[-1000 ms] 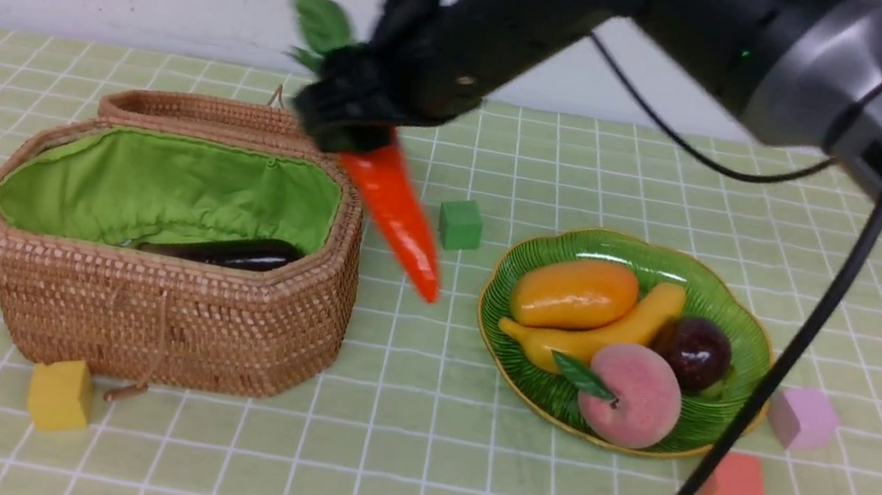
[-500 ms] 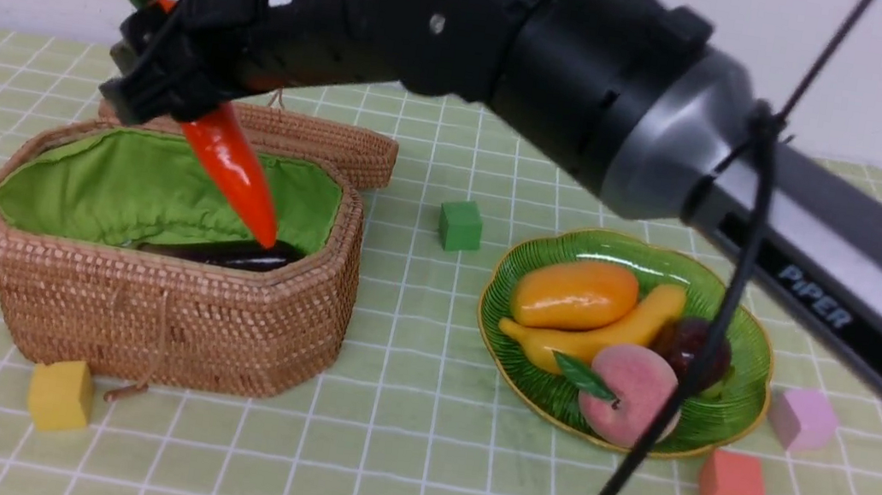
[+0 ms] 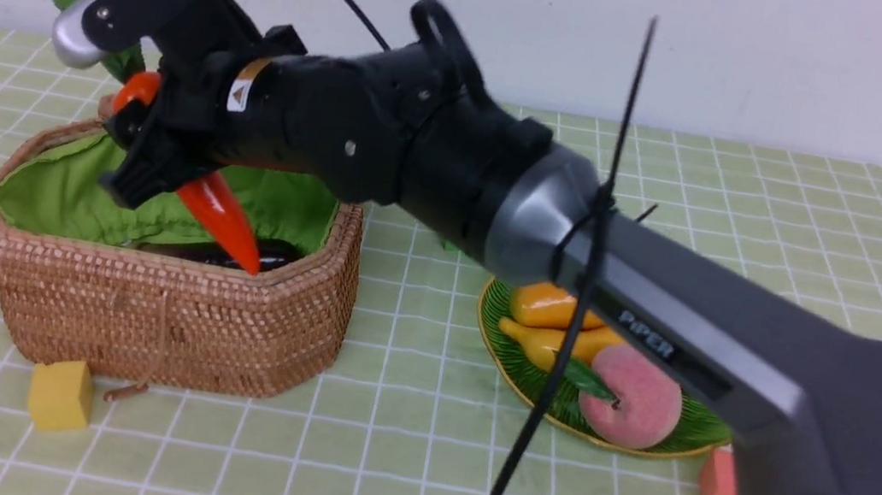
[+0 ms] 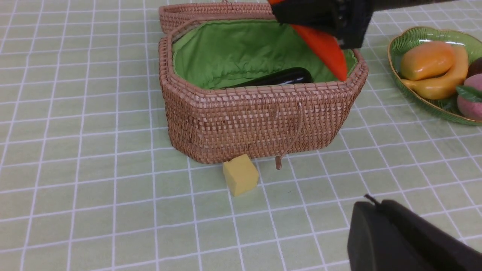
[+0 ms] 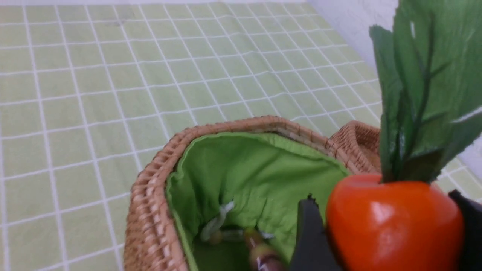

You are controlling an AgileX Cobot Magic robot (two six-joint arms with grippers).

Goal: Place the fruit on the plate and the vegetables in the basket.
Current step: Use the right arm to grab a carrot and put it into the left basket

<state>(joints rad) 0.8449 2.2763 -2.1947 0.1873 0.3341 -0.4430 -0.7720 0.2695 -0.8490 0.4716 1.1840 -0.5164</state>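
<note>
while the left pincer stays out of sight closed, the right pincer [image 3: 161,148] clamps the carrot [image 3: 224,221] above the basket [image 3: 156,311].

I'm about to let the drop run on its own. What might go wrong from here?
The carrot hangs tilted in the right end effector, its tip near the basket front rim; released now, it may catch the rim and tip out. It may also land on the eggplant and end up propped against the wall.

Orange carrot [image 3: 224,221] (grn leaves), tan basket [image 3: 164,312]
</note>
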